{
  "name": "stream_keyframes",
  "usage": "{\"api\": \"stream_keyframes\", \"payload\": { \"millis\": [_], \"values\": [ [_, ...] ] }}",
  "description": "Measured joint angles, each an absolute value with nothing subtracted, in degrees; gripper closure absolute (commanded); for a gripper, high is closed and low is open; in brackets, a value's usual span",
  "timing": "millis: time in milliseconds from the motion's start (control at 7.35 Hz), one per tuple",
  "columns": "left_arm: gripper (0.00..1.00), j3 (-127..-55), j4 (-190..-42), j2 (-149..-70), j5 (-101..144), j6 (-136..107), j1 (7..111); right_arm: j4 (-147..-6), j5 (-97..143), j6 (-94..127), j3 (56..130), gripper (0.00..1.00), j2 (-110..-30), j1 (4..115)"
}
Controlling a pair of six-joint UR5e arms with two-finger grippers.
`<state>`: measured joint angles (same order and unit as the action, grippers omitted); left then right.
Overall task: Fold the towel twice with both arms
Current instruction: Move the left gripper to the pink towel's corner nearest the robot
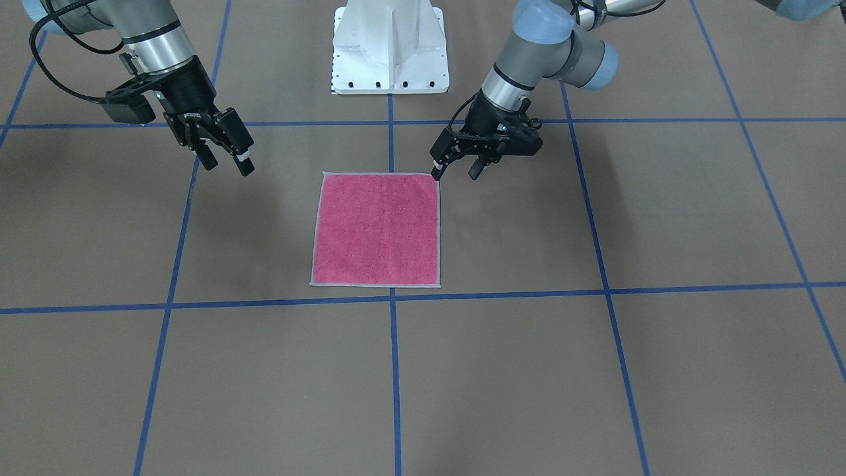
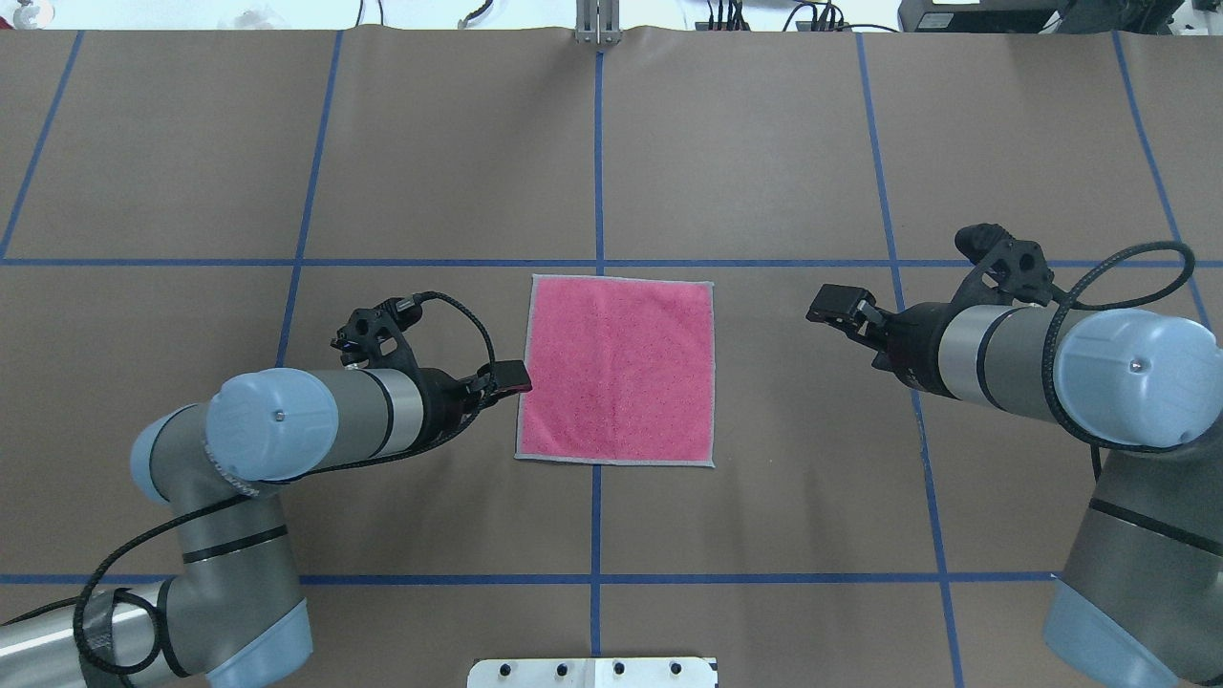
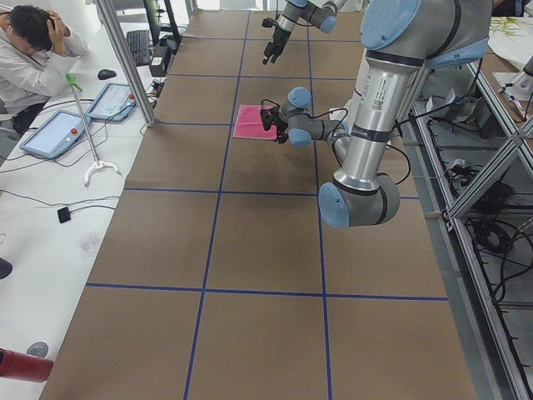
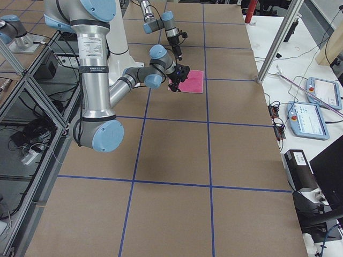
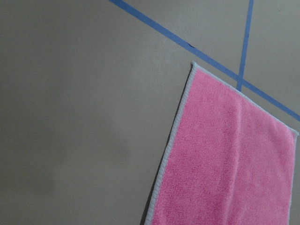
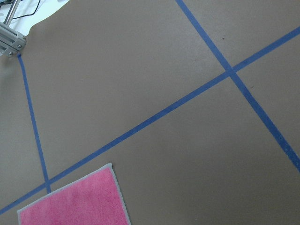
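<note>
The towel (image 1: pixel 377 228) lies flat and unfolded on the brown table, pink face up, with a light grey stitched edge; it also shows in the overhead view (image 2: pixel 618 368). My left gripper (image 1: pixel 455 172) is open and empty. It hovers at the towel's left edge near the corner closest to me, and shows in the overhead view (image 2: pixel 513 378) too. My right gripper (image 1: pixel 228 164) is open and empty, well off the towel's right side above bare table (image 2: pixel 841 306). The left wrist view shows the towel's edge and a corner (image 5: pixel 225 159). The right wrist view shows two corners (image 6: pixel 75 199).
The white bolted pedestal (image 1: pixel 390 46) stands behind the towel at my base. Blue tape lines (image 2: pixel 597 134) divide the table into squares. An operator (image 3: pixel 29 50) sits at a side bench with tablets beyond the table's far edge.
</note>
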<state>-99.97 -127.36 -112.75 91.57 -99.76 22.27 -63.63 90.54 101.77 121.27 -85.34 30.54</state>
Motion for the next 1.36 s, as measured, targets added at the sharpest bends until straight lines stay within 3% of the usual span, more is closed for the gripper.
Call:
{"api": "stream_keyframes", "payload": {
  "millis": [408, 1360],
  "values": [
    [0.16, -95.7, -127.3, -115.9, 90.9, -101.4, 20.8, -63.6, 90.3, 101.8, 121.3, 0.02, -84.9, 30.3],
    [0.17, -94.6, -127.2, -116.9, 90.9, -101.6, 19.1, -63.6, 90.2, 101.8, 121.3, 0.01, -84.9, 30.2]
  ]
}}
